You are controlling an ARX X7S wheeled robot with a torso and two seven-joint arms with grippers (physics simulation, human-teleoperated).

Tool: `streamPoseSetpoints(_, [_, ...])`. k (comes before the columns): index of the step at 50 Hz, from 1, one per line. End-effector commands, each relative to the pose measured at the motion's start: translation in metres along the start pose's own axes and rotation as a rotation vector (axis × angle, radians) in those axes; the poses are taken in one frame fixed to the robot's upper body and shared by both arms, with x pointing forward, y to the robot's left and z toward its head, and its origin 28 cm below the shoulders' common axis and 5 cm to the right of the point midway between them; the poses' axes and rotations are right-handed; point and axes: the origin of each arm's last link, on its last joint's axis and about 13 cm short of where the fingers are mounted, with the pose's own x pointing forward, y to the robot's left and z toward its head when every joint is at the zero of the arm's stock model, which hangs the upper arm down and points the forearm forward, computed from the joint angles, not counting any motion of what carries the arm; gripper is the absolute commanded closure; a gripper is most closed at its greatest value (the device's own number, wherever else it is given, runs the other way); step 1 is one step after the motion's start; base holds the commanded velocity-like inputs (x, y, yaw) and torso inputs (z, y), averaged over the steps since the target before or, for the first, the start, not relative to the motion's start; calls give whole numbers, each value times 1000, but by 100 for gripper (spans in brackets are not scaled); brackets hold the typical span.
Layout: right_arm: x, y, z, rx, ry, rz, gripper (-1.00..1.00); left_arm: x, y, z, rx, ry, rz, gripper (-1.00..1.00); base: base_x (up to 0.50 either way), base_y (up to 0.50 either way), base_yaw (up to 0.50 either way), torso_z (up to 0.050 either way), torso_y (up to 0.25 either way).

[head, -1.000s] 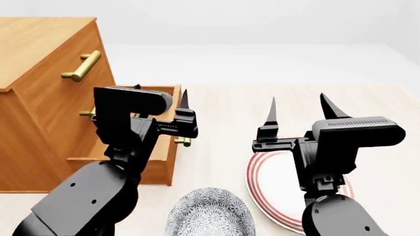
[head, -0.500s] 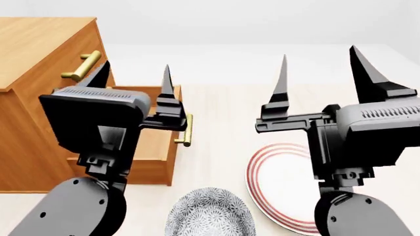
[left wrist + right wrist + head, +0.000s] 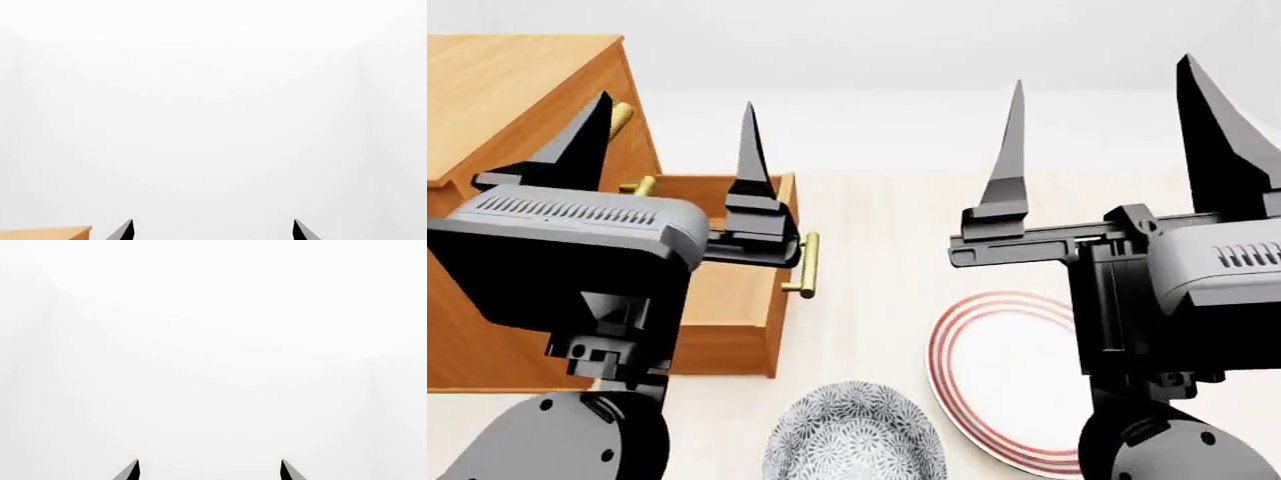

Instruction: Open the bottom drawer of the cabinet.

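The cabinet [image 3: 507, 100] is an orange-brown wooden chest at the left of the head view; a corner of it also shows in the left wrist view [image 3: 47, 233]. The bottom drawer [image 3: 741, 300] stands pulled out, its brass bar handle [image 3: 807, 265] free. The middle drawer's handle [image 3: 638, 185] peeks out behind my left arm. My left gripper [image 3: 675, 110] is open and empty, pointing up, above and apart from the drawer; its tips show in its wrist view [image 3: 212, 230]. My right gripper [image 3: 1101, 85] is open and empty, raised over the floor; it also shows in its wrist view [image 3: 210, 470].
A white plate with red rings [image 3: 1001, 370] lies on the pale floor below my right arm. A patterned grey bowl [image 3: 854, 435] sits at the bottom middle, in front of the open drawer. Both wrist views face a white wall.
Both arms have risen and the grippers now point upward. The left gripper has lifted away from the drawer handle. The drawer stays pulled out.
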Motion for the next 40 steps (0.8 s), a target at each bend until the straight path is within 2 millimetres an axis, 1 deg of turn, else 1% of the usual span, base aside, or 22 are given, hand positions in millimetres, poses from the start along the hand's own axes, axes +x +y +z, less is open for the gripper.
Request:
streamPoseSetpoints(1, [3, -1, 3, -2, -21, -4, -100, 0, 0, 6, 0, -37, -1, -100, 0, 0, 0, 0, 0])
streamPoseSetpoints(8, [15, -5, 15, 6, -94, -8, -100, 9, 0, 23, -15, -108, -9, -100, 0, 0, 0, 0, 0])
streamPoseSetpoints(13, [19, -8, 23, 5, -124, -11, -100, 11, -1, 29, -9, -129, -19, -100, 0, 0, 0, 0, 0])
streamPoseSetpoints(14, [22, -10, 27, 23, -132, -11, -100, 13, -1, 32, -13, -137, -17, -100, 0, 0, 0, 0, 0])
streamPoseSetpoints(17, [24, -11, 29, 17, -143, -15, -100, 14, -1, 34, -16, -150, -12, -100, 0, 0, 0, 0, 0])
streamPoseSetpoints(33, [24, -11, 37, 17, -189, -15, -100, 13, 0, 40, -20, -183, -8, -100, 0, 0, 0, 0, 0])
streamPoseSetpoints(40, [25, -12, 42, 16, -204, -17, -100, 12, 0, 46, -22, -202, -8, -100, 0, 0, 0, 0, 0])
